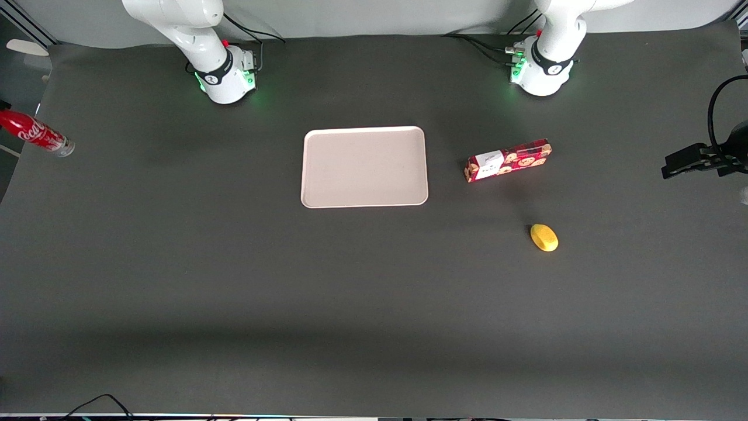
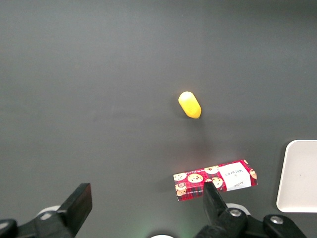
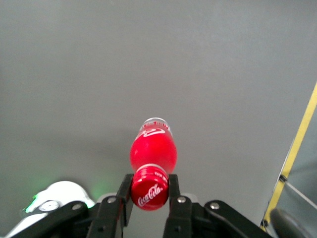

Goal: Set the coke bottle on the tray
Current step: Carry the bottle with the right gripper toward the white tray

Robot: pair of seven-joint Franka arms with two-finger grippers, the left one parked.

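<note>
With my fingers pressed against the red cap, my end effector (image 3: 149, 191) pinches the bottle (image 3: 153, 148) by its neck, base hanging toward the tabletop (image 1: 234, 280). Seen from the front, the bottle (image 1: 36, 133) hangs tilted at the working arm's end (right at the edge). Well apart sits the tray (image 1: 364, 167); a cookie box (image 1: 508, 160) and lemon (image 1: 544, 237) lie toward the parked arm's end.

Red coke bottle (image 1: 36, 133) tilted, off the working arm's table end, pinkish-beige tray (image 1: 364, 167) flat mid-table
</note>
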